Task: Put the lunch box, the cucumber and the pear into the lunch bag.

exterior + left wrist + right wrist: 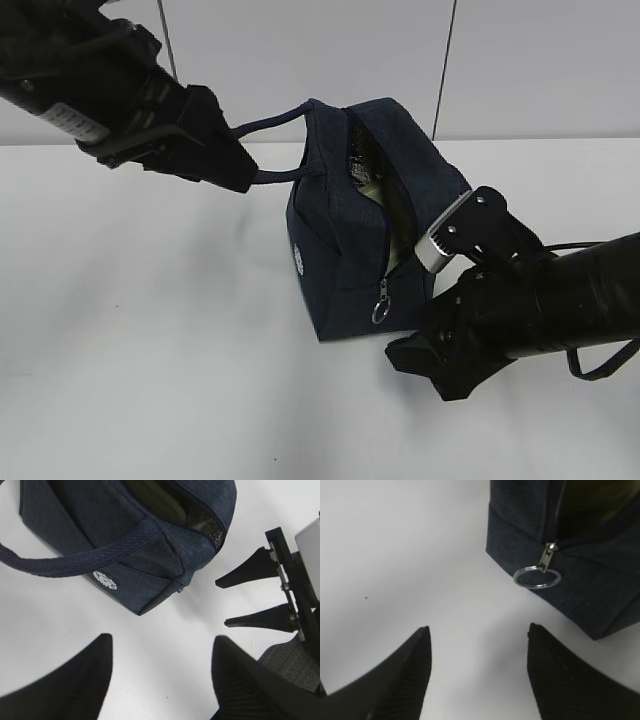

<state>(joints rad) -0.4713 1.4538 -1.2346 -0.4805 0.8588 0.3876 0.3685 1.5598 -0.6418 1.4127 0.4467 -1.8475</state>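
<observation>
The lunch bag [350, 230] sits near the middle of the white table [150, 380], standing upright so that its unzipped top faces up; something pale green shows in the gap, likely the lunch box lid [368, 188], with a darker green shape below it that may be the cucumber, though I cannot be sure; no pear is visible anywhere, so it is either deep inside or out of view. The zipper's ring pull [537, 576] hangs at the bag's lower front corner, the slider run to the end of its track; judging by this, the bag is open for loading and part of the packing looks done. The left hand [240, 175] is up beside the loop handle [280, 120]; from the outside it seems to meet the strap, yet its own camera shows both fingers spread wide over bare table with nothing between them. The right hand [477, 675] hovers low at the bag's front, likewise well open and empty, its fingers pointing at the ring pull. The bag's silver lining is barely discernible.
</observation>
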